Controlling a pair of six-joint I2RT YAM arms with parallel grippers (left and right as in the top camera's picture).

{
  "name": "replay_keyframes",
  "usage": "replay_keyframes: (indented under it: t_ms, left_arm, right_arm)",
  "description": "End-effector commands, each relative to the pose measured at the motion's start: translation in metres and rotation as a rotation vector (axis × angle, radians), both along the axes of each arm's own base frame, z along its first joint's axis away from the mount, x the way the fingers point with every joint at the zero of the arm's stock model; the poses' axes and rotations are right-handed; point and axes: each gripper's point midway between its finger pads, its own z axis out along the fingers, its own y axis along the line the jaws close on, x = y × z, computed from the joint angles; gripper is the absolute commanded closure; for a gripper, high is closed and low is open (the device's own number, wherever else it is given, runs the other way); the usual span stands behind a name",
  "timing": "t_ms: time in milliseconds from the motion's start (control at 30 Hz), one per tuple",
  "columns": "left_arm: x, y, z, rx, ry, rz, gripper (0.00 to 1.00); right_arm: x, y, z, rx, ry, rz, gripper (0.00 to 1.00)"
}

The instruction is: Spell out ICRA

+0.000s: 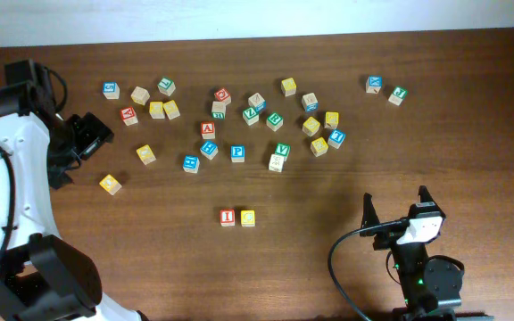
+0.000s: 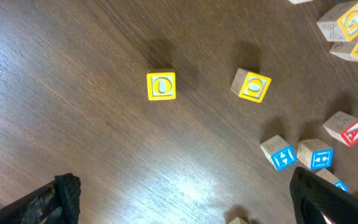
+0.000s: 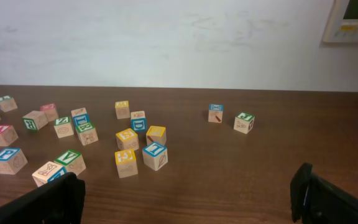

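Observation:
A red I block [image 1: 227, 217] and a yellow block [image 1: 248, 218] stand side by side at the front middle of the table. A red A block [image 1: 208, 129] lies among the scattered blocks and also shows in the left wrist view [image 2: 348, 129]. My left gripper [image 1: 92, 135] is open and empty at the far left, above bare wood [image 2: 185, 199], near two yellow blocks [image 2: 161, 86] [image 2: 251, 85]. My right gripper [image 1: 397, 207] is open and empty at the front right, well above the table [image 3: 188, 193]. I cannot tell which block is the R.
Several letter blocks are scattered across the back half of the table, from a blue one [image 1: 111, 89] at the left to a blue [image 1: 374, 84] and a green one [image 1: 397, 95] at the right. Two blue blocks [image 2: 279, 153] [image 2: 316, 155] lie near my left gripper's right finger.

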Motion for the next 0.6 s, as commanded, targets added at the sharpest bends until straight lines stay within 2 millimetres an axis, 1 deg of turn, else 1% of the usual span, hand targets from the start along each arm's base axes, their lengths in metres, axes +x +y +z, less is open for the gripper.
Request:
replay_keyframes:
  t_ms: [0, 67, 400, 433, 467, 500, 533, 567]
  left_arm:
    - [0.003, -0.013, 0.008, -0.07, -0.037, 0.006, 0.01]
    - [0.004, -0.018, 0.008, -0.093, -0.043, -0.001, 0.01]
    - [0.002, -0.017, 0.007, -0.084, -0.033, -0.001, 0.01]
    - [0.002, -0.017, 0.007, -0.084, -0.033, -0.001, 0.01]
    - [0.002, -0.017, 0.007, -0.084, -0.033, -0.001, 0.01]
    - [0.002, -0.017, 0.007, -0.084, -0.033, -0.001, 0.01]
    - [0.002, -0.017, 0.007, -0.084, -0.033, -0.001, 0.01]
    - [0.002, -0.017, 0.007, -0.084, -0.033, -0.001, 0.01]
  right_arm:
    - [0.0, -0.002, -0.002, 0.006, 0.004, -0.012, 0.02]
    - [0.0, -0.002, -0.002, 0.006, 0.004, -0.012, 0.02]
    - [0.0, -0.002, -0.002, 0.006, 0.004, -0.012, 0.02]
    - [0.0, -0.005, 0.0, 0.003, -0.006, -0.027, 0.02]
    - [0.001, -0.005, 0.008, 0.012, -0.037, -0.024, 0.02]
    - [0.0, 0.007, 0.022, 0.06, -0.088, 0.042, 0.02]
    - [-0.001, 0.011, 0.023, 0.064, -0.092, 0.068, 0.02]
    - [-0.001, 0.013, 0.019, 0.065, -0.078, 0.076, 0.01]
